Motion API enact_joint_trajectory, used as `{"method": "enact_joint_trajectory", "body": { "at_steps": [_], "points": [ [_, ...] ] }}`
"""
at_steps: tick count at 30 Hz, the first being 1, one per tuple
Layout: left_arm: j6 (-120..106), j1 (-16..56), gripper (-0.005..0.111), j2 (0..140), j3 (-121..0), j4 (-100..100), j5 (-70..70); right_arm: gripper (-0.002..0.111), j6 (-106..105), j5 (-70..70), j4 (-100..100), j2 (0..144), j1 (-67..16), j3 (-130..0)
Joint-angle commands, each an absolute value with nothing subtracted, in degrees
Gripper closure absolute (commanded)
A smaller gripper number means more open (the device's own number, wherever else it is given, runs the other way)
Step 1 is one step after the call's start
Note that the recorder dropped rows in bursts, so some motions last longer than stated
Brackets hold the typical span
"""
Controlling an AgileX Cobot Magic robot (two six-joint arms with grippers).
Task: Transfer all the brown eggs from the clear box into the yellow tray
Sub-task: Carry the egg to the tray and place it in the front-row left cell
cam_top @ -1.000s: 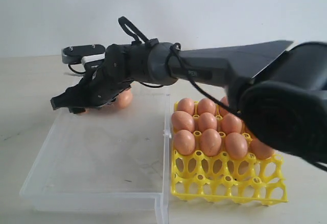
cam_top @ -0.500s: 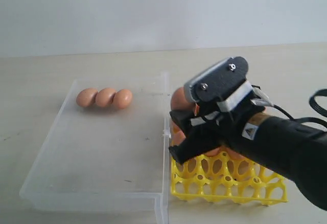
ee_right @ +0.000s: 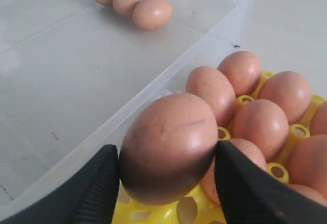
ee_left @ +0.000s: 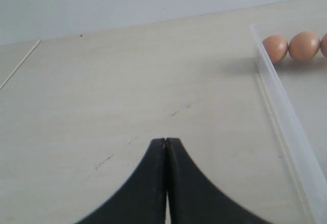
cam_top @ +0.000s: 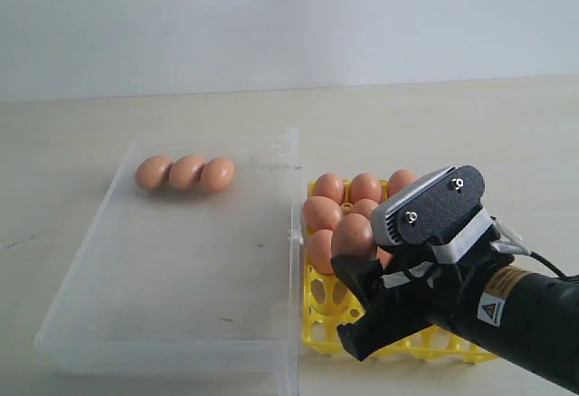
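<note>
Firstly, held item: one smooth orange-brown speckled egg [ee_right: 168, 142], gripped at its sides by the right jaws and hanging above the bright yellow lattice egg tray [cam_top: 318, 315], on the side next to the shallow transparent plastic box [cam_top: 181, 269].

In the box: three like eggs [cam_top: 186, 173] lay in a touching row by the far wall.

Left jaws: closed, empty, over the pale worktop [ee_left: 102, 81].

Handling: centre over a free cup, clear of seated neighbours and posts. Lower until cradled, then open gently.

Obscured: the arm hid the front cups. The target cup and the tray's egg count could not be told.
</note>
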State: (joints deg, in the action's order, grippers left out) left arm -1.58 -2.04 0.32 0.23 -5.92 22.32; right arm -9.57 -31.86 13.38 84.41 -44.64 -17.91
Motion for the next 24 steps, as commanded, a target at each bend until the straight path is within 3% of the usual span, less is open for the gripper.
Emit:
{"method": "enact_joint_trajectory", "body": {
  "at_steps": [1,24],
  "points": [
    [-1.32,-1.71,0.107,0.0,0.0,-5.78,21.79,0.108,-5.74,-34.31,7.78,84.61,-44.68,-17.59],
    [-1.32,-1.71,0.107,0.0,0.0,-5.78,21.79,0.107,-1.37,-37.22,6.23,96.07,-44.68,-21.09]
  ]
}}
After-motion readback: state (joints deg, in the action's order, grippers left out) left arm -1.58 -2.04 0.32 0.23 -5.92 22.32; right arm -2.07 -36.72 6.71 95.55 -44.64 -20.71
